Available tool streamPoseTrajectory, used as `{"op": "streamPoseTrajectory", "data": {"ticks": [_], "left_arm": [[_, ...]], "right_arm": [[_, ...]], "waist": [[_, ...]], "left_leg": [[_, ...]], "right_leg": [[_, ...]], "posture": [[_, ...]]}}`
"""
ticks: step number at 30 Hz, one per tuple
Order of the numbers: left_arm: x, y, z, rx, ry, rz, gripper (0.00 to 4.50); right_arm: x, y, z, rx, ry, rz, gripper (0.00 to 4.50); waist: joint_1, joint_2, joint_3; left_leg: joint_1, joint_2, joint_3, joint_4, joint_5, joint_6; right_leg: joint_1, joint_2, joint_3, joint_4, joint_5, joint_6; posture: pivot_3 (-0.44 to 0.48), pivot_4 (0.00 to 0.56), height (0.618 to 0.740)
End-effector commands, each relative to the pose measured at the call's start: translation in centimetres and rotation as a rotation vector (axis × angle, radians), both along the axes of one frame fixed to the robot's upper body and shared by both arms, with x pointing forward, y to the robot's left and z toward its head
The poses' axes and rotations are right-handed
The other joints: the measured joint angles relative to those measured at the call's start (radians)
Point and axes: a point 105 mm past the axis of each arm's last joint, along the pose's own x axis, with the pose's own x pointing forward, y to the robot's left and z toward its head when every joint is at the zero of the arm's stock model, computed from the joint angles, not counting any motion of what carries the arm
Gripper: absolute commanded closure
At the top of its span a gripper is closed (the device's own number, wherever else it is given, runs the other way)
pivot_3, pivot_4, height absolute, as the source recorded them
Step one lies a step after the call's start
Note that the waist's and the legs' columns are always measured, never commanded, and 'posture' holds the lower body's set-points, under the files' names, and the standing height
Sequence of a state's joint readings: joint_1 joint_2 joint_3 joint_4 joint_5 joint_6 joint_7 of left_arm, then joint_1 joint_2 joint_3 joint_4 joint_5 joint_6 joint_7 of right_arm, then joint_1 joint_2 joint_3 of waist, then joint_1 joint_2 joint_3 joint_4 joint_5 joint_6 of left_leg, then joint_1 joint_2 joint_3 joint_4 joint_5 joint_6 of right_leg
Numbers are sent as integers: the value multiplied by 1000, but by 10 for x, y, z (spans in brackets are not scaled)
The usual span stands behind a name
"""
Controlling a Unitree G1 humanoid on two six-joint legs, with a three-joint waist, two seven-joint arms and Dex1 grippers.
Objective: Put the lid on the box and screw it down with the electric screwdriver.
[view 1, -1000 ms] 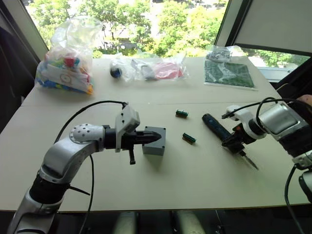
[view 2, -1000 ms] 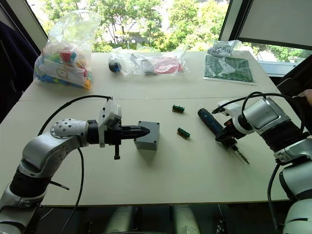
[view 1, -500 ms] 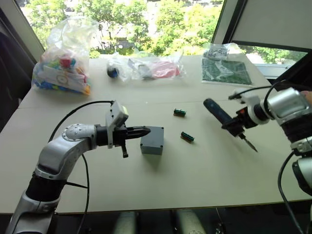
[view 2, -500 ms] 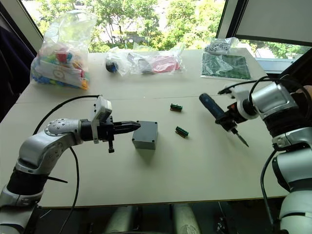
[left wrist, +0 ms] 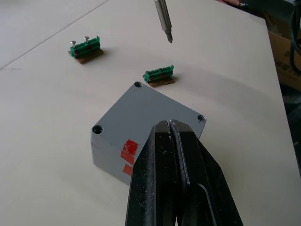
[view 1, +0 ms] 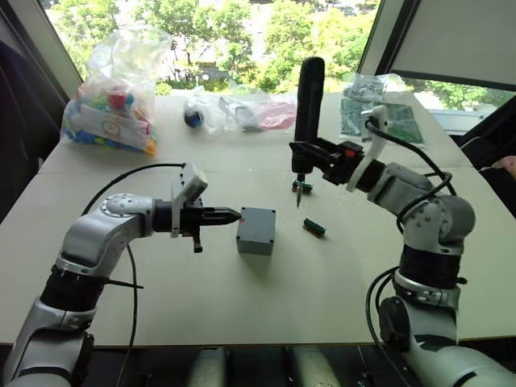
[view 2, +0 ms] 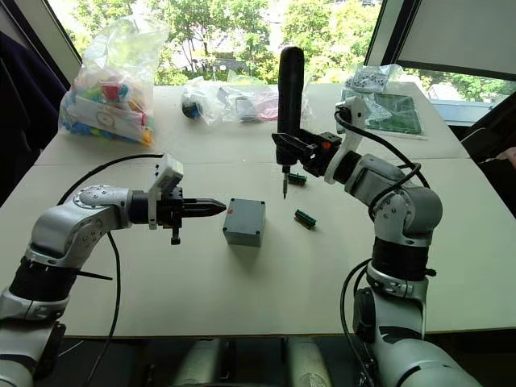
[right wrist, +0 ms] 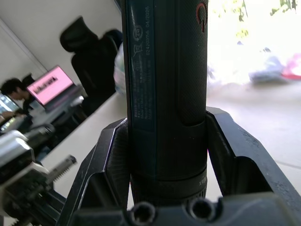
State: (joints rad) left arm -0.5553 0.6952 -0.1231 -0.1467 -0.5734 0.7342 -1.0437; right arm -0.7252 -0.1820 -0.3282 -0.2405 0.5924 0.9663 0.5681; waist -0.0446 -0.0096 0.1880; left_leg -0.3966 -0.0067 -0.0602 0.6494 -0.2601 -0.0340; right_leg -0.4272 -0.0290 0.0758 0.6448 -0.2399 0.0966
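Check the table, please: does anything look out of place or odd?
Nothing stands out. The box sits square with its lid on. The right gripper holds the electric screwdriver upright in the air, bit down, beyond the box.

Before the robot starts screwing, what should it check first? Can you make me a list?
1. Screwdriver held firmly: ok. The right gripper is clamped around the electric screwdriver.
2. Screwdriver upright, bit down: ok.
3. Bit over a screw hole: not ok. It hangs above the table, off to one side of the box.
4. Lid on the box: ok. The lid covers the top, with holes showing at its corners.
5. Screws in the holes: not ok. The holes in view look empty.
6. Box held steady: not ok. The left gripper is shut, pointing at the box from just beside it.
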Motion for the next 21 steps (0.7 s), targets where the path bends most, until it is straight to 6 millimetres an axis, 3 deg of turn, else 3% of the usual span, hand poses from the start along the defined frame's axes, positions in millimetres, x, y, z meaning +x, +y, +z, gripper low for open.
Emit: {"op": "streamPoseTrajectory", "data": {"ticks": [1,9,21], "left_arm": [[6,-9,5,22,-44,-11,4500],[25,-11,-24,118,-88,59,4500],[18,-9,-24,95,-69,46,4500]], "right_arm": [[-15,12,22,132,-134,7,2614],[-8,29,1,77,-168,-41,2614],[-2,33,-30,-16,-173,-89,2614]], "waist": [[0,0,0],[-3,0,0],[-1,0,0]], "left_leg": [[1,0,0,-1,0,0],[3,1,0,-3,0,0],[3,1,0,-2,0,0]], "right_leg": [[0,1,0,0,0,0],[0,3,0,2,0,-1],[0,2,0,1,0,-1]], "posture": [[0,150,740],[0,150,740],[0,150,740]]}}
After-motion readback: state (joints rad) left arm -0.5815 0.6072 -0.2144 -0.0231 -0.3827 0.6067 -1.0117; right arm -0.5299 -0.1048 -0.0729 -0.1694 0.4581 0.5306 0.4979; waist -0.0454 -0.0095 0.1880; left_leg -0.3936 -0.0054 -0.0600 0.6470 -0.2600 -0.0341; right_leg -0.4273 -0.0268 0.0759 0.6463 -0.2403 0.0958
